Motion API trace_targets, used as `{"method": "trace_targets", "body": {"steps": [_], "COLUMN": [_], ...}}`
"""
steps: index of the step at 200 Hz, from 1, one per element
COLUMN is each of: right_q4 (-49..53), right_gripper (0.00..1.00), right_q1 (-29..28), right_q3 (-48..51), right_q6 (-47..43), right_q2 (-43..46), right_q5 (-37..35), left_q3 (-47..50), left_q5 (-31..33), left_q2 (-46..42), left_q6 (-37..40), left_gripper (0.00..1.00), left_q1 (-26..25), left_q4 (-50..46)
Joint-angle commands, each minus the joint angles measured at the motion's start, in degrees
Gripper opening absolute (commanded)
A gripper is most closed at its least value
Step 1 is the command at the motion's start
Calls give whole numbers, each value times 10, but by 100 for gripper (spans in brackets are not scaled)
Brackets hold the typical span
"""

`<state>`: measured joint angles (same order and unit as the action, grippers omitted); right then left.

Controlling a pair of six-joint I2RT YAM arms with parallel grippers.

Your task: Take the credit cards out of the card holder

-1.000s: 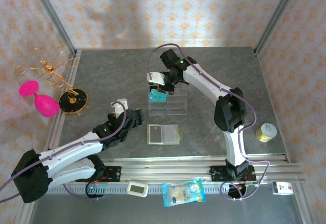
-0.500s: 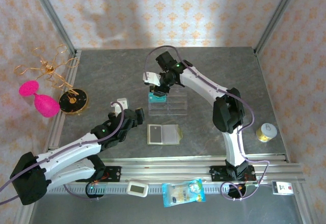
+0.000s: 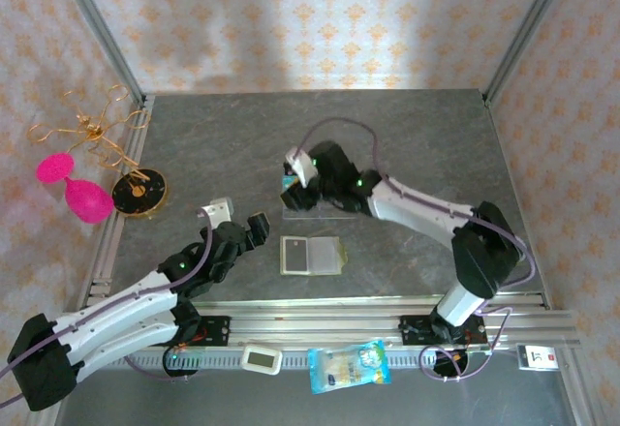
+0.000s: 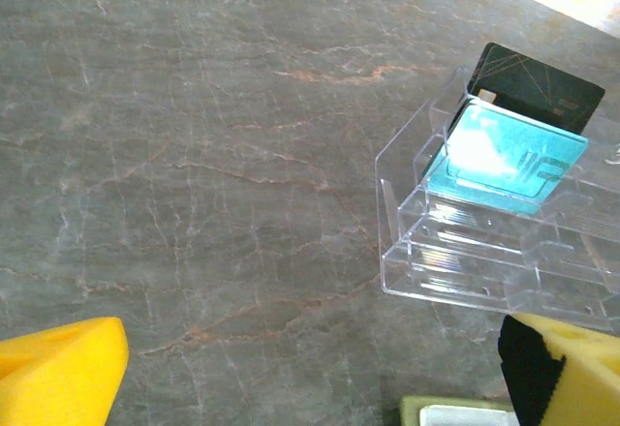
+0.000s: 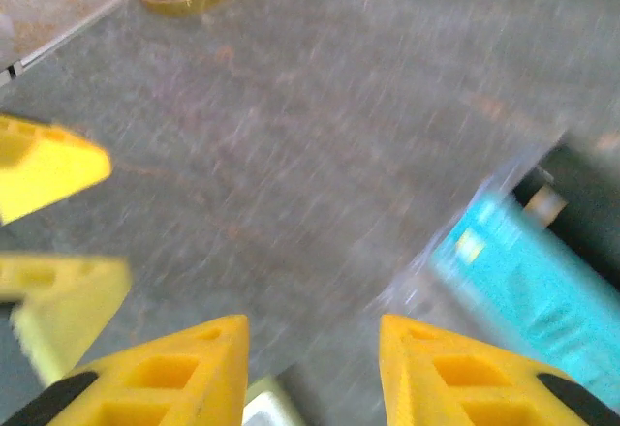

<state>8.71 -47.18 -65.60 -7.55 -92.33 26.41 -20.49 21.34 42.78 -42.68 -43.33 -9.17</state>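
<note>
Near the worktop's near edge the card holder lies open and flat. Just left of it is the left end effector, fingers spread wide, its arm stretched low. Beyond, a teal credit card, its print unreadable, stands in the clear tray. The right end effector hangs over the tray's left end, fingers parted and empty.

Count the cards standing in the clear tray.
2: a teal card in the clear tray, and a dark card right behind it. More could be hidden behind them.
</note>
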Motion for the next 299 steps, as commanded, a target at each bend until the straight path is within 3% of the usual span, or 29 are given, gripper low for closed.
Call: {"method": "trace_targets", "body": {"steps": [1,35,63,96,145,171,188,212,261,299], "right_q4": [-50,-11,3,27,47,50,49,36,-55,-109], "right_gripper": [40,42,42,42,41,35,22,0,0,0], "right_q1": [-59,-142,-183,-205,-210,-214,-215,-214,-198,-176], "right_q3": [76,119,111,85,73,70,69,70,116,162], "right_q6": [143,188,198,191,192,196,201,213,261,299], "right_q2": [38,36,3,-44,-96,-115,-121,-120,-59,-3], "right_q5": [-100,-195,-217,-259,-268,-261,-256,-254,-230,-205], "left_q3": [24,51,58,61,64,65,65,69,76,88], "left_q5": [-22,-41,-46,-54,-60,-68,-76,-100,-159,-212], "left_q2": [-29,-64,-73,-73,-71,-65,-58,-44,4,44], "left_q6": [-24,-35,-44,-46,-41,-37,-34,-31,-30,-34], "left_gripper": [99,99,99,98,96,94,92,85,65,38], "left_q1": [5,6,6,5,6,5,5,6,6,5], "left_q4": [-1,19,14,9,11,15,18,34,78,138]}}
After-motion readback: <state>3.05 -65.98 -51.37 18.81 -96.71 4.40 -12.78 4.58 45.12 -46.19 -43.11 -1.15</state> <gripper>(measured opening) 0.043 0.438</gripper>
